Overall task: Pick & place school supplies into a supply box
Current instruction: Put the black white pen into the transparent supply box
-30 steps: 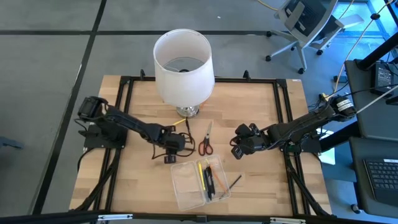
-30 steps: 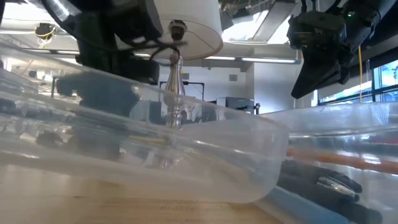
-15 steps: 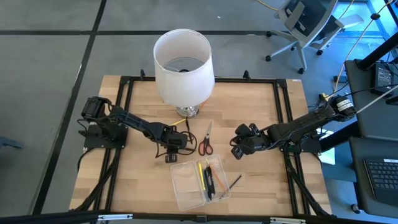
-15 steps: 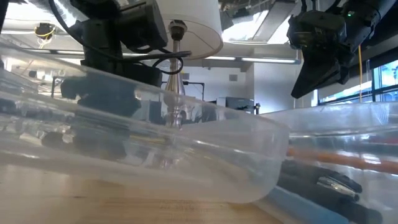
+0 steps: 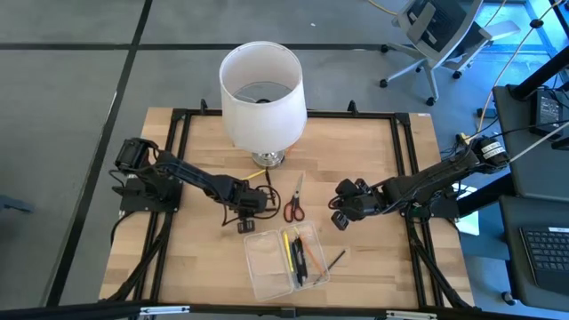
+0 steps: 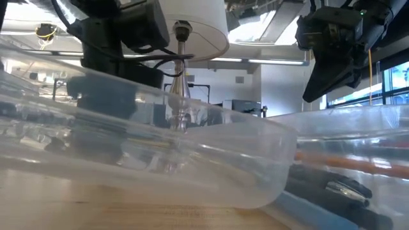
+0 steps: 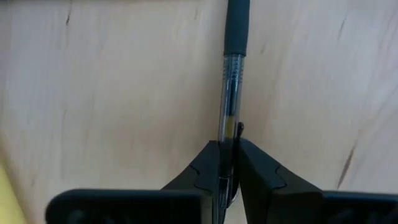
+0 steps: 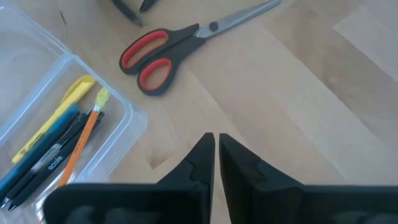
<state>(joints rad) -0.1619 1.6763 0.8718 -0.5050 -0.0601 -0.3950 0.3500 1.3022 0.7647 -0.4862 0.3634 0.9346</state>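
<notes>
A pen [image 7: 230, 93] with a clear barrel and a black grip lies flat on the wooden table, and my left gripper [image 7: 227, 171] [image 5: 246, 222] is shut on it, pointing steeply down just behind the left part of the supply box [image 5: 283, 260]. The clear box holds several pens and pencils [image 8: 59, 146]. Red-handled scissors [image 5: 293, 201] [image 8: 186, 43] lie flat between the two grippers. My right gripper [image 8: 216, 155] [image 5: 342, 213] hangs shut above bare table to the right of the scissors, touching nothing. My left gripper pinches the pen's clear barrel [image 7: 226, 146] between its two fingers, at the end away from the black grip. The fingers come from above, pointing steeply down, and lie across the pen. The pen rests flat on the table.
A tall white lampshade [image 5: 262, 89] on a metal stem stands at the table's far middle. A dark pen [image 5: 336, 260] lies on the table just right of the box. A black frame [image 5: 178, 120] runs round the tabletop. The clear box wall [image 6: 192, 147] fills the low view.
My left gripper has stayed in place over the pen, rolled a little at the wrist, and drawn its fingers together on the barrel. The pen still lies on the table.
</notes>
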